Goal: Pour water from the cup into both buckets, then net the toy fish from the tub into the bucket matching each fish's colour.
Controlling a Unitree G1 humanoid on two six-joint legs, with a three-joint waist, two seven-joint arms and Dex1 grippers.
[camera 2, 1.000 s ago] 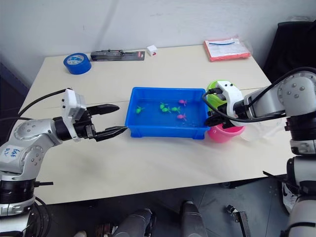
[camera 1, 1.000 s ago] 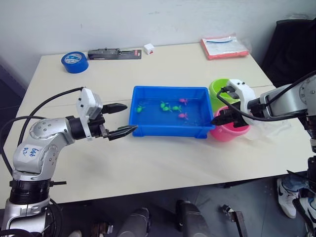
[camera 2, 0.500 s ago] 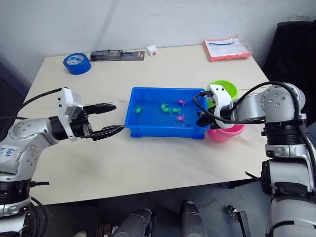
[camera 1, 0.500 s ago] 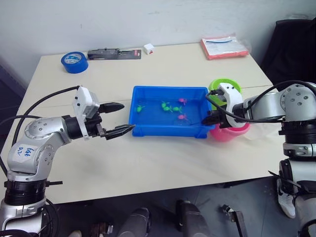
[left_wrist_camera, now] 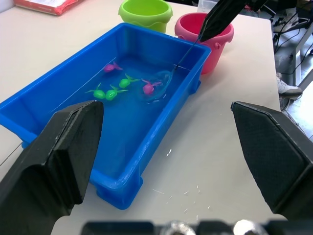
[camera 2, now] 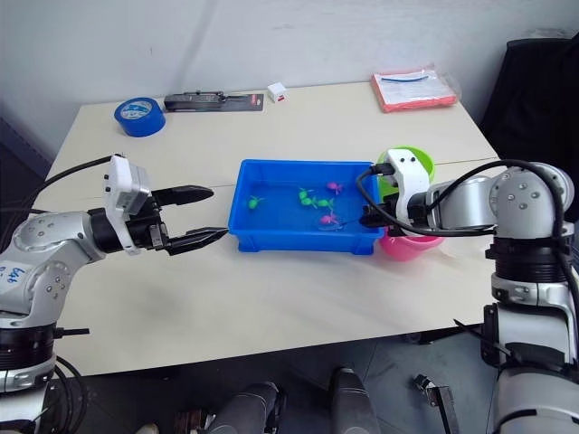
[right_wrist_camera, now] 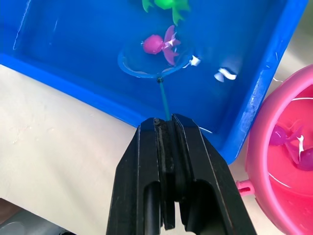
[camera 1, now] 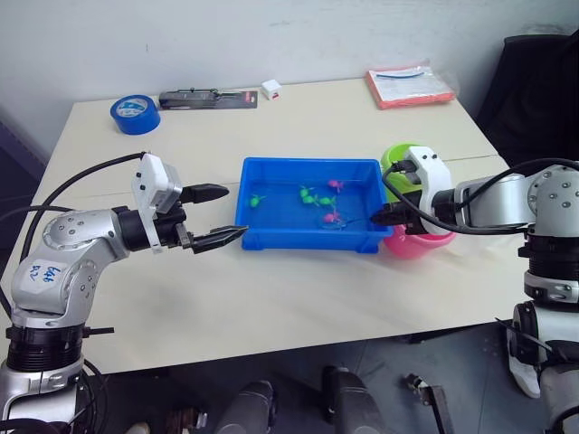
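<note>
Two black fingers of the right gripper (right_wrist_camera: 168, 127) pressed flat together on the thin handle of the net (right_wrist_camera: 155, 62), stick running straight out past the fingertips and down over the near wall of the tub (right_wrist_camera: 73, 81). Hoop dipped in the water just beyond those fingertips, ringing one pink fish (right_wrist_camera: 157, 43); tilted low, probably to slide the mesh under the fish before lifting. Green fish (right_wrist_camera: 166, 4) a little farther out from the hoop, others scattered toward the tub's middle. Pink bucket (right_wrist_camera: 288, 152) right beside the gripper, touching or nearly touching the tub's end, already holding two pink fish in water; lime green bucket (camera 1: 404, 160) just behind it. Close placement likely meant to keep the carry from tub to bucket short.

Left gripper (camera 1: 213, 217) hovering off the opposite end of the tub, fingers spread wide and holding nothing, tips pointed at the tub wall without touching; seemingly parked clear of the netting.

Next move, by judgement: a level lift of the hoop so the fish stays in the mesh.
</note>
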